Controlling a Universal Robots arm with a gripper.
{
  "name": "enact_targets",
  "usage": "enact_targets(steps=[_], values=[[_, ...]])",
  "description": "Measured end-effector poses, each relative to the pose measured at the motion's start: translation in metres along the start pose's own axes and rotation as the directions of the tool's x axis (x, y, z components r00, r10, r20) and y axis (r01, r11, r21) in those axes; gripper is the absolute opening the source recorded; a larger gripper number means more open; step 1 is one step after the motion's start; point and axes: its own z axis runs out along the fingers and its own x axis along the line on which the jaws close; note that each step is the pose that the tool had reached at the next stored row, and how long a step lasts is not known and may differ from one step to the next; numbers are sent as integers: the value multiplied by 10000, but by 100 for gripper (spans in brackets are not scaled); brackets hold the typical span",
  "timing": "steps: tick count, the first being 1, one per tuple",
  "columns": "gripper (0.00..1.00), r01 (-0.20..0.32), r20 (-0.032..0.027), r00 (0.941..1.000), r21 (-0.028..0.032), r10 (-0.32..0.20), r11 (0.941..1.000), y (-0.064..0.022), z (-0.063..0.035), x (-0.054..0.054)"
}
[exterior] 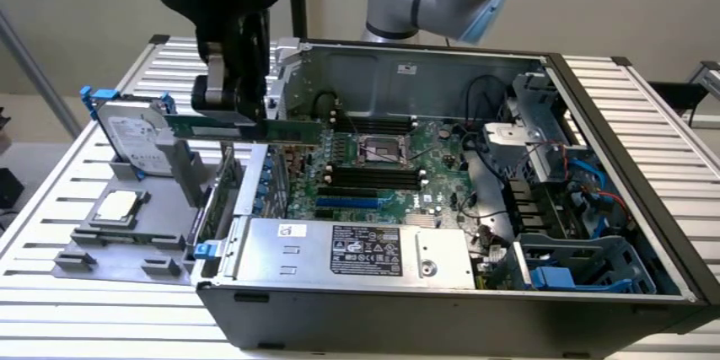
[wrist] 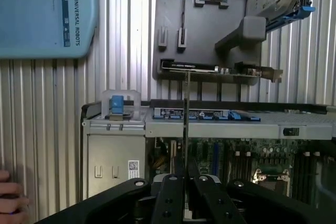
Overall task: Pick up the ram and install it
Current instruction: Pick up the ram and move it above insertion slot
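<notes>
Now, ram (exterior: 295, 130) clamped in tool (exterior: 239, 114), over case (exterior: 450, 314)

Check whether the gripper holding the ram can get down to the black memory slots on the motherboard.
Probably yes. The case lies open on top, the gripper holds the ram above its edge, and nothing covers the memory slots.

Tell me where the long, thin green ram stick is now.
The long, thin green ram stick hangs level in the black gripper at the exterior view's left, between the silver hard drive and the green motherboard.
</notes>
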Motion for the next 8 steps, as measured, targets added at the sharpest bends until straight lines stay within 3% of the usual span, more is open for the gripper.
enact_targets(steps=[8], values=[[14,0,-3,10000,0,0,10000,-366,46,-69]])
